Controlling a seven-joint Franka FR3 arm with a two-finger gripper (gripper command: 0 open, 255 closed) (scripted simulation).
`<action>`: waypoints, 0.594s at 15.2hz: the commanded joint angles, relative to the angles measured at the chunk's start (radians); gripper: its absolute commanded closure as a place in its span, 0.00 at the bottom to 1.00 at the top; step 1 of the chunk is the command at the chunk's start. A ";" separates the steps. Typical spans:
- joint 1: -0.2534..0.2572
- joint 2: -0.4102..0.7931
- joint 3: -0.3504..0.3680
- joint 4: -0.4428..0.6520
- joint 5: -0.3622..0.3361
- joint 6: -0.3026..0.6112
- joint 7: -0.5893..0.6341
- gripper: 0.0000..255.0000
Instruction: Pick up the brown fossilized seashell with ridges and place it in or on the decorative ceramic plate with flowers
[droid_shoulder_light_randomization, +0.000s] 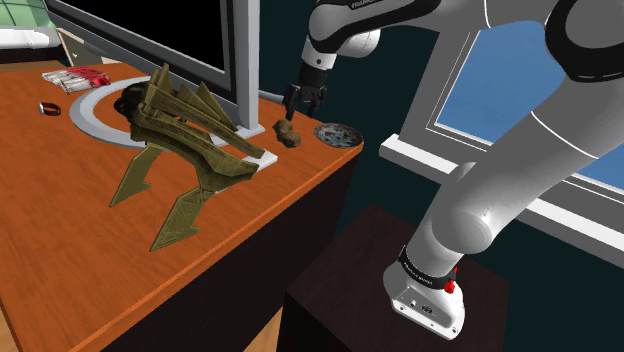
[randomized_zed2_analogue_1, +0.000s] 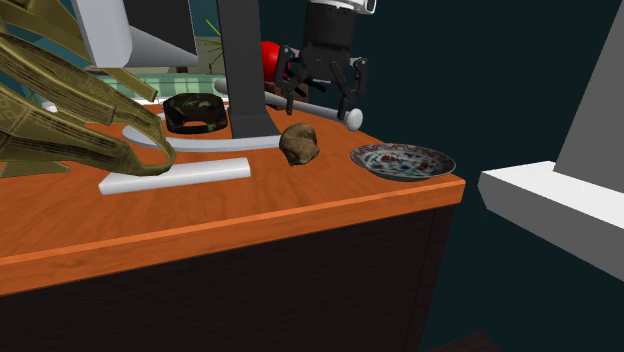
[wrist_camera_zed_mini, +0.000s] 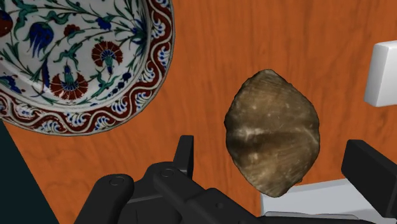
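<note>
The brown seashell (wrist_camera_zed_mini: 273, 130), a finely ridged, pointed oval, lies flat on the orange wood-grain tabletop (randomized_zed2_analogue_1: 200, 215). Its long axis runs crosswise to the open black tool (randomized_zed2_analogue_1: 320, 98) hovering above it. The shallow round floral plate (randomized_zed2_analogue_1: 403, 160) sits near it, on the second exterior view's right.

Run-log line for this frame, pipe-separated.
phase: pre-grasp | gripper: open, above shell, no contact | shell: on desk, beside plate | placed: no
</note>
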 joint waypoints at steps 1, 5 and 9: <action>0.000 0.002 -0.001 -0.003 0.001 0.006 -0.002 0.00; 0.000 0.002 -0.001 -0.003 0.001 0.006 -0.002 0.00; 0.000 0.002 -0.001 -0.003 0.001 0.005 -0.002 1.00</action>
